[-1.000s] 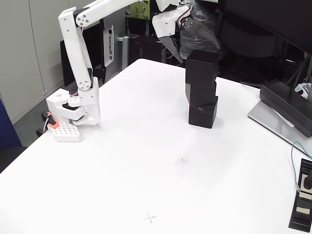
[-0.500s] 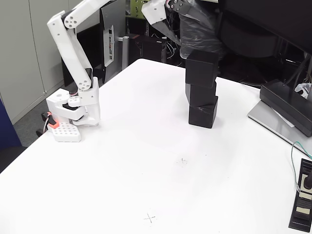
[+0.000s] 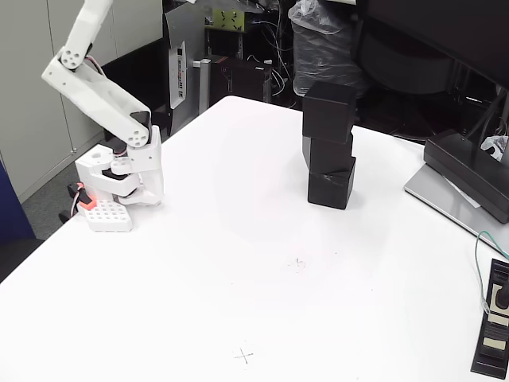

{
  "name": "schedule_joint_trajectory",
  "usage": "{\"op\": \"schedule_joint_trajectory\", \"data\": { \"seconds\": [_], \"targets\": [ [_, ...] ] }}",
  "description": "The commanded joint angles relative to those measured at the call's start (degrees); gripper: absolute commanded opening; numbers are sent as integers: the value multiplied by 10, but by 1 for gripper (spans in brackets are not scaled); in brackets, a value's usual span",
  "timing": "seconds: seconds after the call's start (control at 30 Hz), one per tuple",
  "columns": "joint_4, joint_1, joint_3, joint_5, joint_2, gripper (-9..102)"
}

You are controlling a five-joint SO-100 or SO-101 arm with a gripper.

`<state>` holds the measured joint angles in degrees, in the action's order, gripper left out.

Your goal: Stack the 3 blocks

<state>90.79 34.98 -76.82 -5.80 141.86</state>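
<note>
Black on white: 3 blocks (image 3: 328,145) sitting stacked mid-table (image 3: 238,263), slightly twisted. Arm (image 3: 99,107) folding over its base; pincer state impossible to tell. Keeping clear, avoiding bumping that tower.

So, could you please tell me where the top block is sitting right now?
In the fixed view, the top block sits on the middle block of the stack, right of centre on the white table, toward its far edge.

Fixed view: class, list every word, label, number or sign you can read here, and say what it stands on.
No text reads clearly.
Matte black cubes: plain, unmarked.
Black flat device at the white table's right edge: pale label, too small to read.
Tabletop: two small pen crosses, not letters.
</note>
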Motion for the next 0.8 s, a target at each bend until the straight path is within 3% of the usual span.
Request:
{"op": "schedule_joint_trajectory", "data": {
  "seconds": [0.0,0.27,0.53,0.77],
  "targets": [
    [-2,-28,13,2,57,-1],
    [-2,-156,-40,2,197,-1],
    [-18,-226,-255,1,322,-1],
    [-195,-232,-447,1,423,-1]
  ]
}}
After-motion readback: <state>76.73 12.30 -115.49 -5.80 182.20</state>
